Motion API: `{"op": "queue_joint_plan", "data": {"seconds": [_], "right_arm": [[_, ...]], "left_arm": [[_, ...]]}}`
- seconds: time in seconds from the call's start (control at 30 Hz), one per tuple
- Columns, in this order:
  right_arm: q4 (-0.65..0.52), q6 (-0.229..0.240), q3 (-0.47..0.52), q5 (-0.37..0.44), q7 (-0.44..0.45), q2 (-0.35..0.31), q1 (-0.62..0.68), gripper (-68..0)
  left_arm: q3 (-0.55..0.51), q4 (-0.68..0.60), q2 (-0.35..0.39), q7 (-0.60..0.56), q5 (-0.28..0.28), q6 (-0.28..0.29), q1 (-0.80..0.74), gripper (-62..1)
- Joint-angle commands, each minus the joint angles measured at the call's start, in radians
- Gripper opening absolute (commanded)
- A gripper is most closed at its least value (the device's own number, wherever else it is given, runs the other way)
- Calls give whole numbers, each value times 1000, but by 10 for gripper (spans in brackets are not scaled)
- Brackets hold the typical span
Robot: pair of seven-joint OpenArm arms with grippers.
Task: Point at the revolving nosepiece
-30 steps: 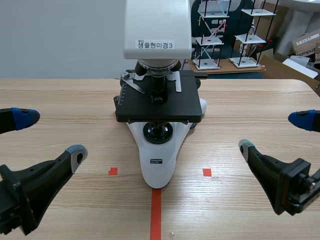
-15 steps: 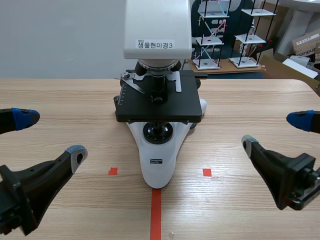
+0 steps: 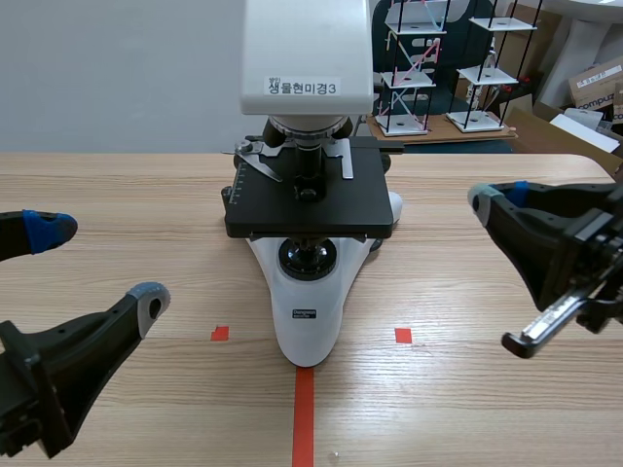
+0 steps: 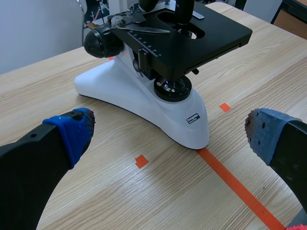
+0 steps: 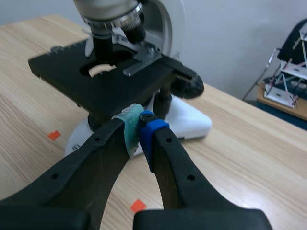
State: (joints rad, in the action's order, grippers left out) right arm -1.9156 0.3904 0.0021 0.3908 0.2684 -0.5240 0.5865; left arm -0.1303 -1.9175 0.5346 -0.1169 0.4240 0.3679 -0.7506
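Since half a second ago, the right gripper (image 3: 494, 197) has lifted off its low station and its fingers have closed. They were spread and now meet pad to pad with nothing between them. Left gripper (image 3: 97, 263) is unchanged: released, fingers wide, parked low with the microscope (image 3: 307, 292) base ahead of it.

Location of target: the nosepiece (image 5: 108, 14) is the silver ring under the white head. It lies ahead of and well above the right gripper's tips, past the black stage (image 5: 103, 79). From the wrist camera the tips line up with the stage's near edge and the base under it, not with the ring — so the aim is too low.

Assessment: I judge the pointing step begun but not made.

Recommended handling:
- Keep the right fingers clenched so they form one clear pointer.
- Raise the tips above the stage before going forward, otherwise the stage edge blocks the path.
- Come in from the gripper's present side and aim at the ring itself, not at the lenses (image 5: 101, 48) hanging from it.
- Stop just short — contact could turn the ring or smear a lens.
- Leave the left arm parked.
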Motion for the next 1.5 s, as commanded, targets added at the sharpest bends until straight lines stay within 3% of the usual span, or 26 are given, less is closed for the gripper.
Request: {"op": "queue_joint_plan", "data": {"seconds": [0.0,0.4,0.63,1.47], "right_arm": [[-5,0,-8,12,23,-11,-39,-665],[100,0,-167,-17,94,-11,-237,-669],[153,0,-211,-29,146,-11,-313,-669],[156,0,-221,-33,156,-11,-323,-669]], "left_arm": [[6,-8,-2,-14,6,1,0,14],[6,-8,-2,-14,6,1,0,14],[6,-8,-2,-14,6,1,0,14],[6,-8,-2,-14,6,1,0,14]]}}
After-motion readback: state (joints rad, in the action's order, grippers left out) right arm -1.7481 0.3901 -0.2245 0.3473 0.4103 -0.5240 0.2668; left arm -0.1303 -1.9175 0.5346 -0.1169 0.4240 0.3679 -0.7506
